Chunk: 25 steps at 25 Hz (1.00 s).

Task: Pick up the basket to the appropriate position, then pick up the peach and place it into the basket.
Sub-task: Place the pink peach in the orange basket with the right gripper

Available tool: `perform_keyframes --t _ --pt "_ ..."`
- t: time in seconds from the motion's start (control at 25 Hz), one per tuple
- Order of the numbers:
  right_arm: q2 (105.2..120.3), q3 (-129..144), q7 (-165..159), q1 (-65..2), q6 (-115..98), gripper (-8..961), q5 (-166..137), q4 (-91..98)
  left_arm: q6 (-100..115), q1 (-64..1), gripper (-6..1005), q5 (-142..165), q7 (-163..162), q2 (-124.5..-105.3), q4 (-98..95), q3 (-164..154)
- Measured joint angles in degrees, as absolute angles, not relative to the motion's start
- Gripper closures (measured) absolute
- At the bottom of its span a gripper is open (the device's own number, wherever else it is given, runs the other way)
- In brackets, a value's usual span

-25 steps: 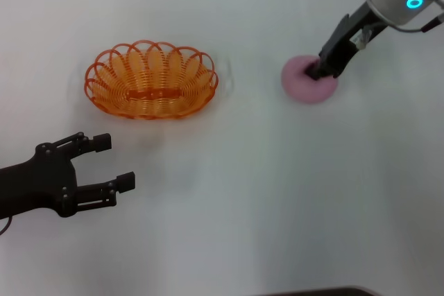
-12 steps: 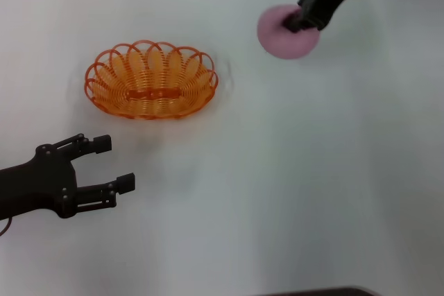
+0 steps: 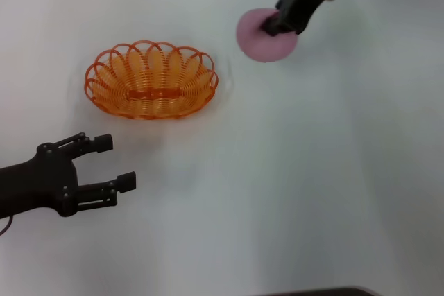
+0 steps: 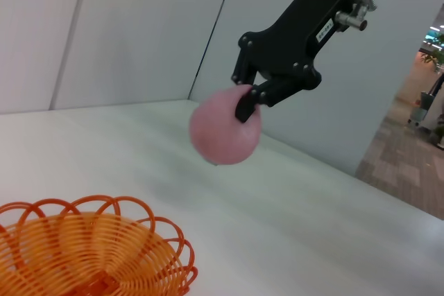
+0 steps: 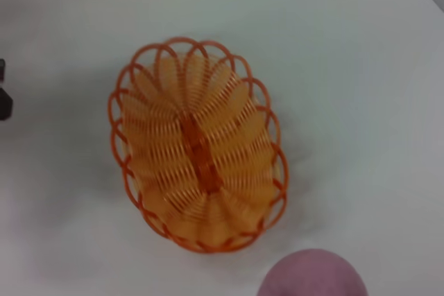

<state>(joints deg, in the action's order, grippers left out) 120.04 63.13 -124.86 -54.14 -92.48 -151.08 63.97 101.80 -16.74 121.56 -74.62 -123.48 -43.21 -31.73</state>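
White, smooth tabletop [image 3: 291, 185] lies under your work. Your right gripper [image 3: 276, 24] is clamped on the round, matte pink peach [image 3: 260, 41], lifted clear of the surface, off to the right of the oval orange wire basket [image 3: 151, 80] with its looped rim. Your left gripper [image 3: 107, 164] rests near the basket's front, fingers spread, holding nothing.
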Motion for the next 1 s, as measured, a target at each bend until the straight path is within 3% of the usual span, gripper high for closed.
perform_keyframes --t 1.0 --pt "120.25 72.9 -120.6 -62.0 -69.8 897 -135.5 40.2 102.3 -17.8 91 121.5 -74.6 -123.67 -42.8 -31.7"
